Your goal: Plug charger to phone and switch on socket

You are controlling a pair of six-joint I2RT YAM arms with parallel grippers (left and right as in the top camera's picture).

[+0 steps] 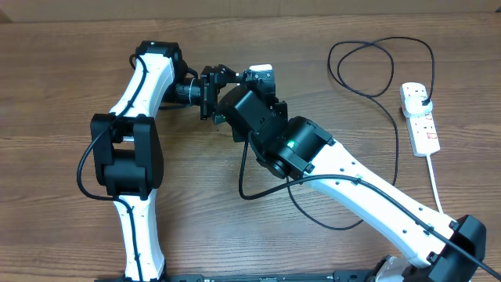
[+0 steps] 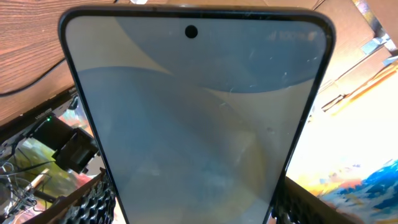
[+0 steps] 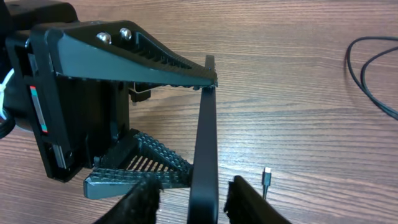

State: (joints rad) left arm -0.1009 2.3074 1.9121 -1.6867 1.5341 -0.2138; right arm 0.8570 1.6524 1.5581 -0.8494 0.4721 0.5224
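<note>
Wooden table (image 1: 63, 70): white power strip (image 1: 420, 117) far beyond right gripper (image 3: 189, 202); black charger cable (image 1: 397, 141) looped nearer (connector tip (image 3: 267, 176) on table, well below fingertips).

Black-edged phone (image 2: 199, 124) screen swirls blue-grey and cream; white socket (image 1: 420, 125) (red switches), black charger (image 3: 266, 176)

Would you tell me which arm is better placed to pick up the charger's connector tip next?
Right: the right hand is high above the connector tip; the left hand grips the phone.
</note>
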